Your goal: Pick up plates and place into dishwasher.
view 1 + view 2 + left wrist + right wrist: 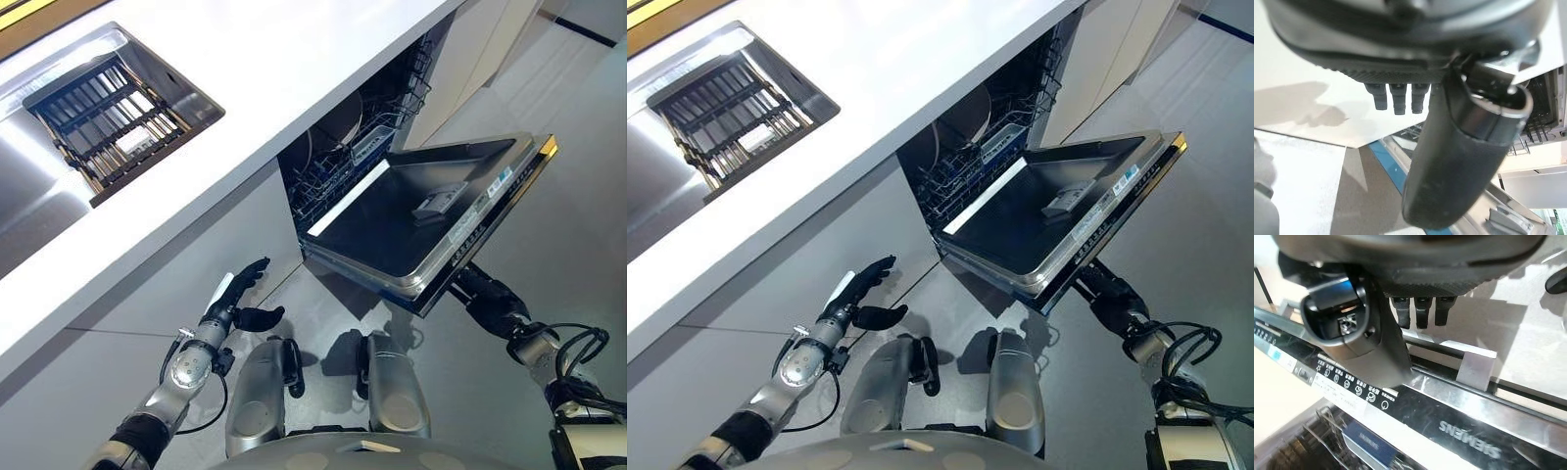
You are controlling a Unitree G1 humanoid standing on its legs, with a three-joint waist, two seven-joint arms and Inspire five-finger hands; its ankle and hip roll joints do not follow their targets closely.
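Note:
The dishwasher [358, 132] stands under the white countertop [294, 59]. Its door [421, 211] hangs partly lowered, inner side up. A round plate [972, 113] stands on edge in the lower rack [338, 166], with a white one [306, 149] beside it. My right hand [490, 302] is beneath the door's outer edge, its fingers [1420, 313] straight and reaching up by the handle bar [1449, 348]. My left hand [238, 294] hovers open in front of the grey cabinet panel, left of the dishwasher, holding nothing.
A steel sink [39, 186] is set into the countertop at the far left, with a dark drying rack [118, 113] lying over it. Grey cabinet fronts [147, 323] run beneath the counter. Pale floor [578, 225] stretches to the right of the door.

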